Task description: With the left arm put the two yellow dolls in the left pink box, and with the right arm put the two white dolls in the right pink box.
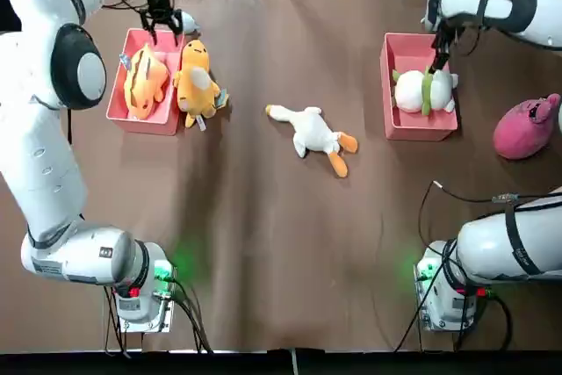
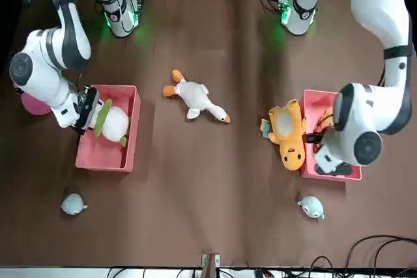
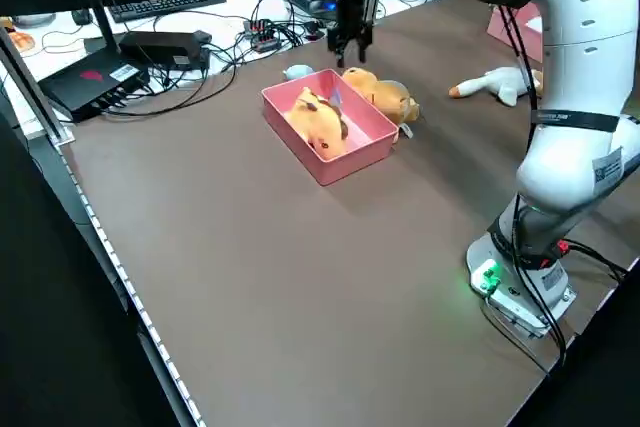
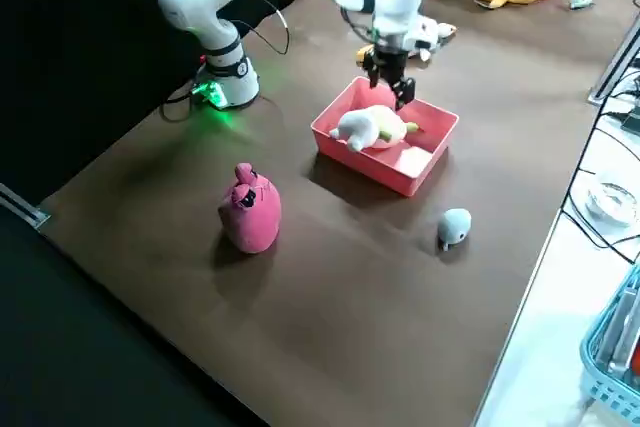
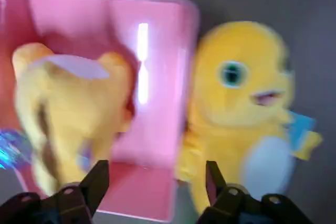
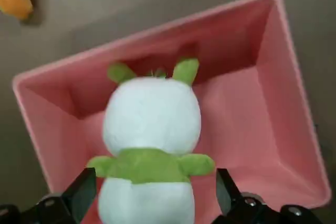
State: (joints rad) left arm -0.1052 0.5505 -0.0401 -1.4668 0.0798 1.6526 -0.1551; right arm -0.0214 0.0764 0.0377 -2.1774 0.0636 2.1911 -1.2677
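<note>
left end effector (image 1: pixel 162 24): fingers spread, empty, pointing down, arm reaching far
right end effector (image 1: pixel 436 57): fingers spread, empty, pointing down

soft plush yellow dolls (image 1: pixel 195 81), glossy pink box (image 1: pixel 118 103), matt brown table (image 1: pixel 263 243)

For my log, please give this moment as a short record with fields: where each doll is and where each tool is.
yellow doll one: inside left pink box
yellow doll two: on table, beside that box
white doll with green scarf: inside right pink box
white duck doll: on table, middle
left tool: open, above left box's far end
right tool: open, above scarf doll
</note>
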